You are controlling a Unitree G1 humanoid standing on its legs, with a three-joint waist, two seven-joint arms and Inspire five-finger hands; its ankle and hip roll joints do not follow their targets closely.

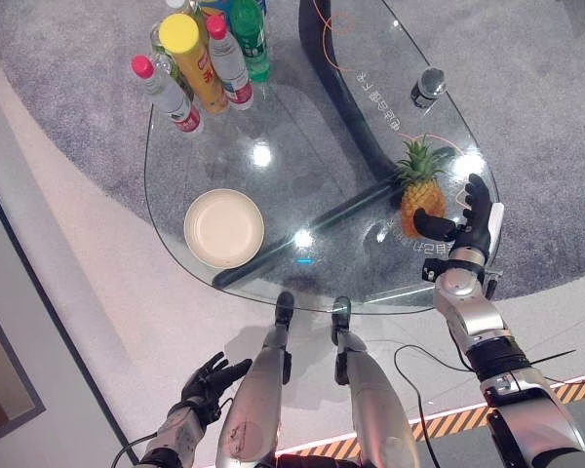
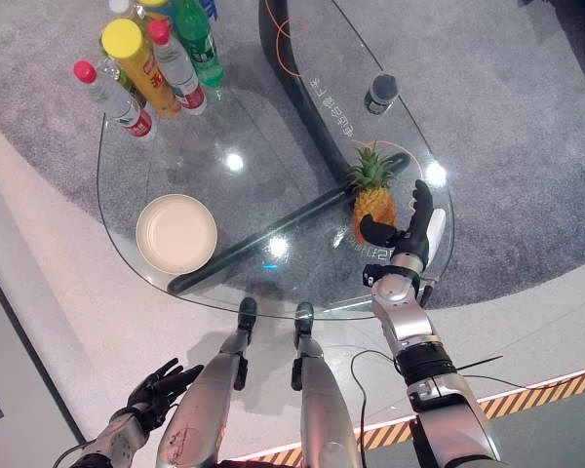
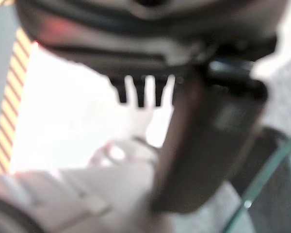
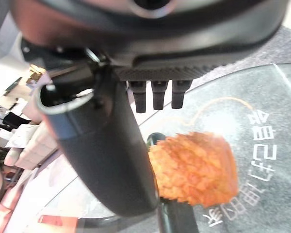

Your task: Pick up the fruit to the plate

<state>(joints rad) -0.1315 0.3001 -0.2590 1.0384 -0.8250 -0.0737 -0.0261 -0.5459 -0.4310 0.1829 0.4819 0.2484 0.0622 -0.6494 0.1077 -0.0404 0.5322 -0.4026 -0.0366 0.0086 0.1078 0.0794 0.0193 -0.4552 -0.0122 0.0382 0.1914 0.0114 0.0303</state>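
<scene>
Glass table (image 1: 273, 185) holding pineapple (image 1: 421, 190) upright — right hand (image 1: 473, 229) hovering just beside it, fingers spread open, not touching; plate (image 1: 224, 228) sitting well apart.

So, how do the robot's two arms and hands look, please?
Both arms are silver-grey metal segments with dark joints. Each ends in a dark hand: the right hand has black fingers and a white cover along its outer edge; the left hand is black all over.

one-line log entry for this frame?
right hand: open beside pineapple, no grasp | left hand: idle, low | plate: empty
</scene>
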